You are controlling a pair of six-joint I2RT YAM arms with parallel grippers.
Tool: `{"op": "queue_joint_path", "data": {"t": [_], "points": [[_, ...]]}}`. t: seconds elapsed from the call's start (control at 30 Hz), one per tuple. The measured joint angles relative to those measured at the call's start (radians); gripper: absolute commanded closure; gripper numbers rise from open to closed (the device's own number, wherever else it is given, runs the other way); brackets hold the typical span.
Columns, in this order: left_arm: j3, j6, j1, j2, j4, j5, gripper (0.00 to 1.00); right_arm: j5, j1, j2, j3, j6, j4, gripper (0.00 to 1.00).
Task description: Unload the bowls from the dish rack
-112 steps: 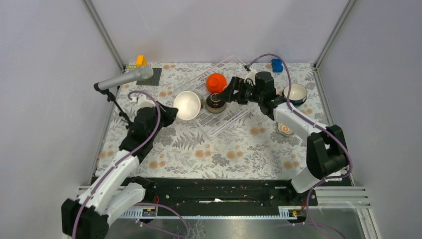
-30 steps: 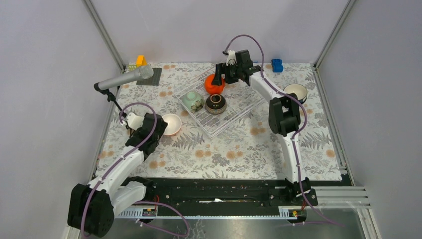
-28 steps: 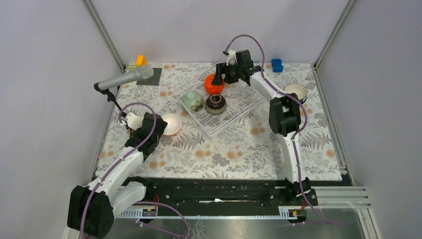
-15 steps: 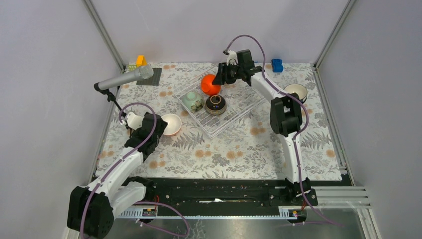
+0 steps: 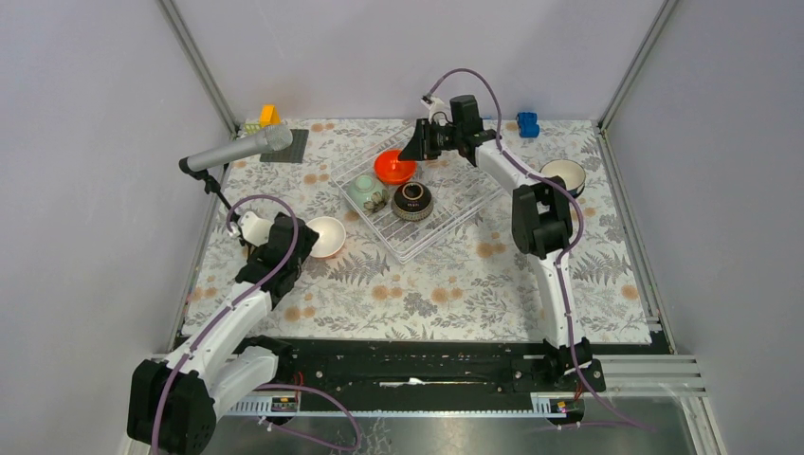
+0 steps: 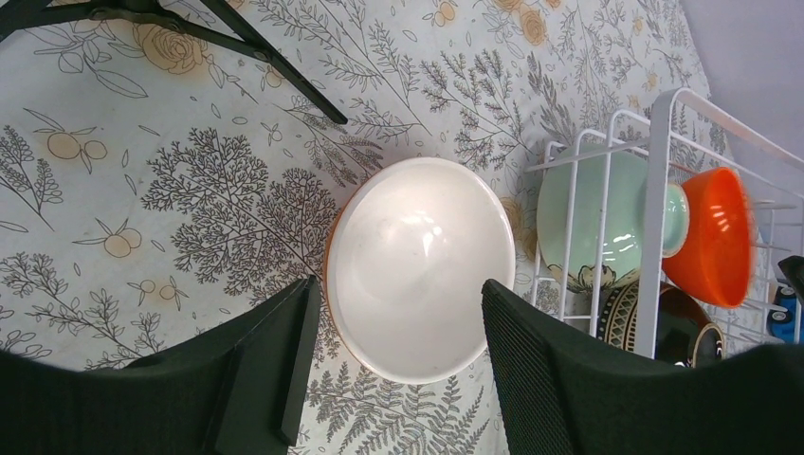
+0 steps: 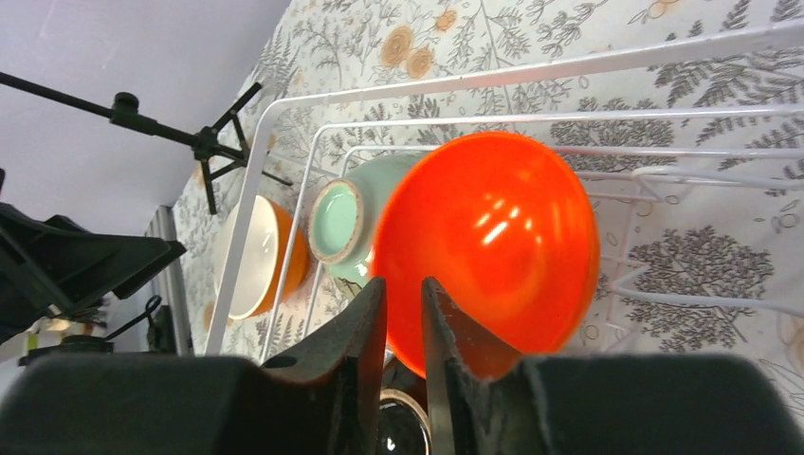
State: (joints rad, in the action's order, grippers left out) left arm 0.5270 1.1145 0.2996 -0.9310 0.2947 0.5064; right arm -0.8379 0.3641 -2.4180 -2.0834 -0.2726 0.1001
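Note:
My right gripper (image 5: 412,150) (image 7: 403,284) reaches over the far part of the wire dish rack (image 5: 429,233) (image 7: 531,76). It is slightly open at an orange bowl (image 5: 394,167) (image 7: 493,256), which is tilted with its inside showing. A pale green bowl (image 5: 365,192) (image 7: 365,213) and a dark patterned bowl (image 5: 412,200) (image 6: 664,327) lie in the rack beside it. My left gripper (image 5: 305,239) (image 6: 400,284) hangs open over a bowl, white inside and orange outside (image 5: 327,237) (image 6: 420,270), that rests on the cloth left of the rack.
A teal bowl with a white inside (image 5: 563,176) sits on the cloth at the right. A microphone on a tripod (image 5: 237,150) stands at the back left, its legs (image 6: 237,47) near my left gripper. Toy blocks (image 5: 269,115) (image 5: 528,123) lie along the back edge.
My right gripper's jaws have narrowed to a small gap near the orange bowl, and the bowl has tipped from dome-up to showing its inside. The left arm has moved down and sideways, and its gripper has opened.

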Motion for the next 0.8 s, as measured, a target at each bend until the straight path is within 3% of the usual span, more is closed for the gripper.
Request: {"op": "queue_joint_path", "data": {"t": [0.07, 0.13, 0.17, 0.43, 0.8], "points": [[0.0, -0.006, 0.0, 0.0, -0.001, -0.002, 0.32, -0.022, 0.0, -0.006, 0.0, -0.014, -0.013, 0.69], [0.0, -0.01, 0.0, 0.0, -0.003, -0.003, 0.32, -0.043, 0.0, -0.011, 0.0, -0.025, -0.026, 0.52], [0.0, -0.012, 0.0, 0.0, -0.004, -0.003, 0.32, -0.051, 0.0, -0.013, 0.0, -0.028, -0.033, 0.49], [0.0, -0.027, 0.0, 0.008, -0.005, -0.008, 0.32, -0.036, 0.001, -0.018, 0.003, 0.001, -0.03, 0.48], [0.0, -0.053, 0.0, 0.014, -0.027, -0.045, 0.31, 0.376, 0.045, 0.064, 0.111, 0.103, 0.026, 0.5]]}}
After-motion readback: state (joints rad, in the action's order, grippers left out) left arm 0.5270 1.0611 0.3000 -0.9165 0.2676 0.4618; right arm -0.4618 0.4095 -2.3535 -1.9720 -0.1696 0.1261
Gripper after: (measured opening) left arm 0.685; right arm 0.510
